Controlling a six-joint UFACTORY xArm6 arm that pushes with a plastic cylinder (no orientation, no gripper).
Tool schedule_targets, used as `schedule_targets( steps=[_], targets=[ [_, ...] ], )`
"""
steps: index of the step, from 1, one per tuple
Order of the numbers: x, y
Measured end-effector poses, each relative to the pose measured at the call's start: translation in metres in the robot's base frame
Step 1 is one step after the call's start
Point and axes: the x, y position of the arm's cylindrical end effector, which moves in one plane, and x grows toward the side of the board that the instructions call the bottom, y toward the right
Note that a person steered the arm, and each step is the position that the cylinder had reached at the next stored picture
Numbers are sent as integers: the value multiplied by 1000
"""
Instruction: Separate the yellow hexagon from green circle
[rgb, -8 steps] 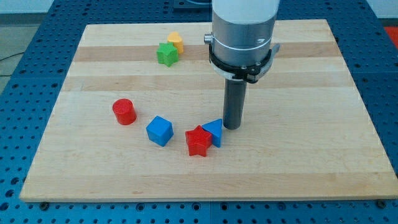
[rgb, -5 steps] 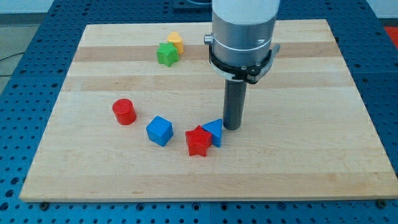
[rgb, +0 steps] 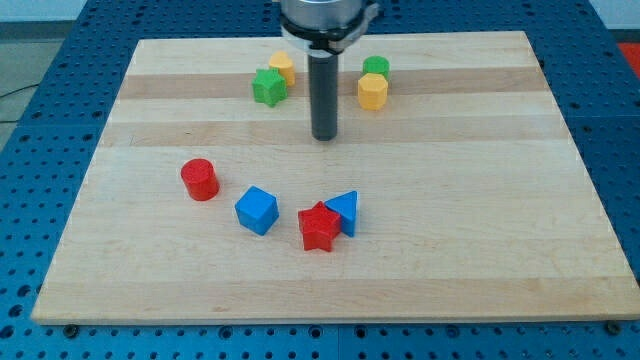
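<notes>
The yellow hexagon (rgb: 372, 92) sits near the view's top, right of centre, touching the green circle (rgb: 376, 68) just above it. My tip (rgb: 325, 137) rests on the board to the left of and below the pair, about fifty pixels from the hexagon, not touching any block.
A green star (rgb: 268, 87) touches a yellow block (rgb: 283, 68) at the top, left of the rod. A red cylinder (rgb: 199, 180) stands at the left. A blue cube (rgb: 257, 210), a red star (rgb: 319, 226) and a blue triangle (rgb: 343, 211) lie lower centre on the wooden board (rgb: 500, 200).
My tip has moved up and to the left, away from the blue triangle. The arm's body has moved out of the way, uncovering the yellow hexagon and green circle. No block has moved.
</notes>
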Motion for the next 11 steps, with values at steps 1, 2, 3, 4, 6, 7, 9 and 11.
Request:
schedule_targets(
  steps=[1,2,3,4,6,7,9,11],
  targets=[
    [-11,-3],
    [-11,-3],
    [-12,-11],
    [-18,-20],
    [-29,-40],
    [-48,-55],
    [-79,62],
    [-51,157]
  ],
)
